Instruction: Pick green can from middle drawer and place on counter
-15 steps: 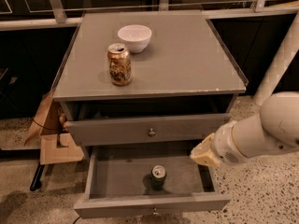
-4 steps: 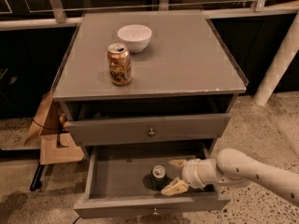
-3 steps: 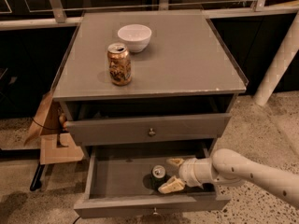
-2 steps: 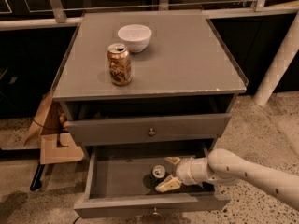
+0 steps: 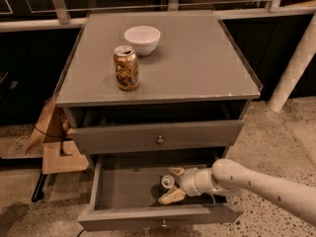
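Smooth white arm (image 5: 266,189), rounded shell, small dark dots, thicker toward 4 o'clock. Ribbed white wrist (image 5: 197,180). At frame's 6 o'clock, hand (image 5: 170,184): two stubby cream-tan fingers (image 5: 168,197), apart.

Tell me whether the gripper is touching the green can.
Cannot tell. The camera view shows the gripper with its fingers either side of the green can in the middle drawer, but neither contact nor a gap is plain.
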Action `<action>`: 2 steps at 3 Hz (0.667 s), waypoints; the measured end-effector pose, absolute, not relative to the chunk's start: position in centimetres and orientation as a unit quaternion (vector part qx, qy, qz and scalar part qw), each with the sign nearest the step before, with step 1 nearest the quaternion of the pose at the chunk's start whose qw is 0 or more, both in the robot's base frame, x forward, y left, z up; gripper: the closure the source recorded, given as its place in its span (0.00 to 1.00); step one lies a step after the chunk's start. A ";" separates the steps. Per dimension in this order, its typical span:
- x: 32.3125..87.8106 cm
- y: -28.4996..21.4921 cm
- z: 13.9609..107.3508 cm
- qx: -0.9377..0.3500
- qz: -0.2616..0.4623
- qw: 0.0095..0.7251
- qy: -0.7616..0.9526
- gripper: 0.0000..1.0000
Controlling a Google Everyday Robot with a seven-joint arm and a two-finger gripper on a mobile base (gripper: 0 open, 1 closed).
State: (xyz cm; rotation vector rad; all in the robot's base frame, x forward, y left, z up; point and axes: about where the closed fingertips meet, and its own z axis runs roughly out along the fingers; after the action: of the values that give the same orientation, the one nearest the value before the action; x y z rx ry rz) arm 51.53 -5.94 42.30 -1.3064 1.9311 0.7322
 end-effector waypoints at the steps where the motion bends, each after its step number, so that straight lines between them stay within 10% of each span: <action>1: 51.5 -5.9 42.2 -0.502 0.282 0.342 0.743 0.40; 2: 51.5 -5.9 42.2 -0.502 0.282 0.342 0.743 0.63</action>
State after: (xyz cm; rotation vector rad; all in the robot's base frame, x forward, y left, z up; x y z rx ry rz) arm 51.51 -5.88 42.23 -1.3062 1.9311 0.7345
